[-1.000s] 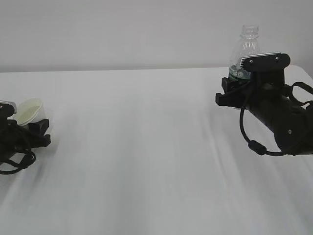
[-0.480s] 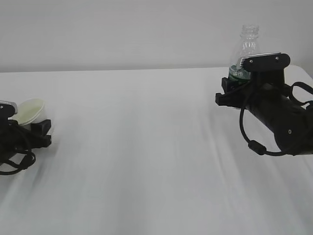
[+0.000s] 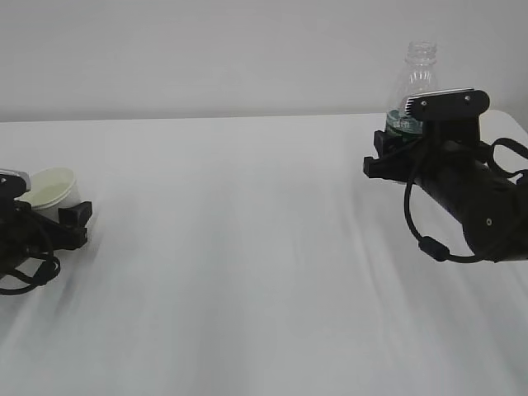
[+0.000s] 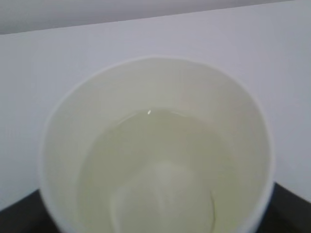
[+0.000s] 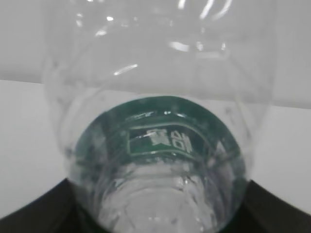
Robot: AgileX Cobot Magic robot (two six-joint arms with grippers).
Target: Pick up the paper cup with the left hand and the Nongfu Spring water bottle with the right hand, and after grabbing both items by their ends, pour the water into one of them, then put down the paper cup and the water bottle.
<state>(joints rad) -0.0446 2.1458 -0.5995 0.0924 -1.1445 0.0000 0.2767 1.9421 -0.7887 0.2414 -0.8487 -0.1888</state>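
Nearest to us, at the left edge of the bench [image 3: 247, 272], our left hand [image 3: 49, 223] lies low on the white surface. The cup [image 3: 51, 191] stands upright between its fingers, rim up. We cannot tell from the outside view whether the fingers press its wall or stand just off it. From the left wrist, we look at a slant into the cup [image 4: 155, 145]; clear water [image 4: 160, 174] lies in its cream bottom, well below the rim. Only dark corners of the hand show at the lower edge.

Farther back, near the right rear corner, our right hand [image 3: 396, 148] has its fingers closed around the lower part of the bottle [image 3: 417, 82], at about the green label. The bottle stands upright, its open threaded neck on top, clear of the arm. Whether its base touches the bench we cannot tell. From the right wrist, the bottle [image 5: 160, 121] fills the view, its ribbed wall clear, its label dark green with white print.
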